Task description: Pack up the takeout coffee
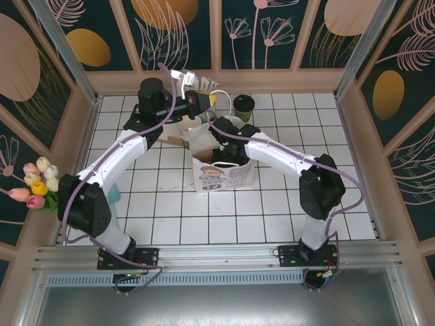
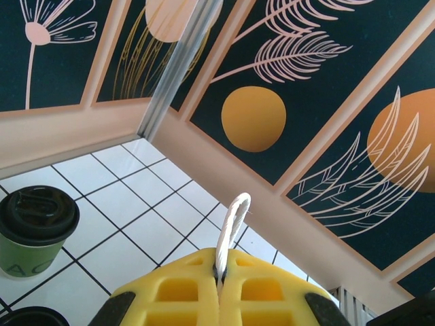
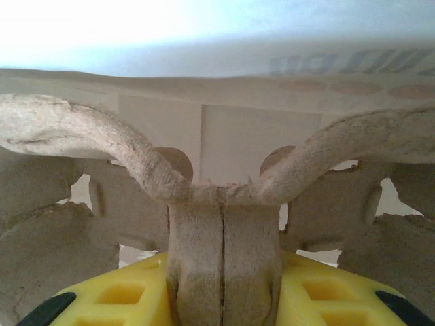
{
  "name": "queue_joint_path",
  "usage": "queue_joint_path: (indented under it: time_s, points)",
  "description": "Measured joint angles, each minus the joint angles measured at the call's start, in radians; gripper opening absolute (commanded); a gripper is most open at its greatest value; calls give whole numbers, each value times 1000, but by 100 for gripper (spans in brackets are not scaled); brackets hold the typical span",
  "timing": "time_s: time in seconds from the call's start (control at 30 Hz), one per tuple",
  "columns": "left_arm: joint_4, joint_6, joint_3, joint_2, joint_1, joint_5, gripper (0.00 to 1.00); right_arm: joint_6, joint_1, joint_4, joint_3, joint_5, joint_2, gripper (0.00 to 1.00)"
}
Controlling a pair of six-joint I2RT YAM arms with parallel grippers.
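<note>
The takeout coffee (image 1: 244, 104), a small dark green cup with a dark lid, stands on the tiles at the back, behind the white paper bag (image 1: 231, 178). In the left wrist view the cup (image 2: 34, 231) is at the left. My left gripper (image 1: 206, 101) is raised over the bag's back left corner, shut on the bag's white rope handle (image 2: 233, 224); its pads (image 2: 221, 272) pinch the loop. My right gripper (image 1: 221, 141) reaches down into the bag's mouth. It is part open around the centre grip of the brown pulp carrier (image 3: 223, 238), with the bag's white wall behind.
A second dark round lid (image 2: 27, 316) shows at the bottom left of the left wrist view. Tulips (image 1: 37, 183) lie in front of the left wall. Patterned panels enclose the tiled floor (image 1: 170, 224) on three sides; the rail with the arm bases (image 1: 217, 257) runs along the near edge.
</note>
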Motion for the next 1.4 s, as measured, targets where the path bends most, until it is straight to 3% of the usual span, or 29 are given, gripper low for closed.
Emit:
queue_joint_path:
  time_s: [0.17, 0.2, 0.33, 0.43, 0.53, 0.73, 0.9, 1.03, 1.17, 1.4]
  points:
    - [-10, 0, 0, 0, 0, 0, 0, 0, -10, 47, -27, 6, 8, 36]
    - [-12, 0, 0, 0, 0, 0, 5, 0, -10, 56, -31, 6, 10, 36]
    - [-51, 42, 11, -3, 0, 10, 61, 0, -11, 75, -41, 5, 15, 36]
    - [-97, 130, -8, -51, 1, 29, 80, 0, -11, 76, -45, 3, 15, 36]
    - [-105, 243, -127, -207, 1, 44, 85, 0, -11, 77, -45, -3, 15, 36]
    - [-122, 475, -323, -525, -16, 182, 87, 1, -13, 79, -47, -13, 15, 36]
    - [-230, 672, -352, -570, -94, 249, 86, 1, -14, 79, -47, -14, 15, 36]
    - [-257, 725, -362, -533, -140, 248, 83, 3, -14, 79, -47, -14, 15, 36]
    - [-244, 742, -367, -501, -173, 226, 56, 5, -14, 79, -47, -14, 15, 36]
    - [-214, 721, -367, -425, -192, 259, 49, 8, -14, 79, -46, -14, 15, 36]
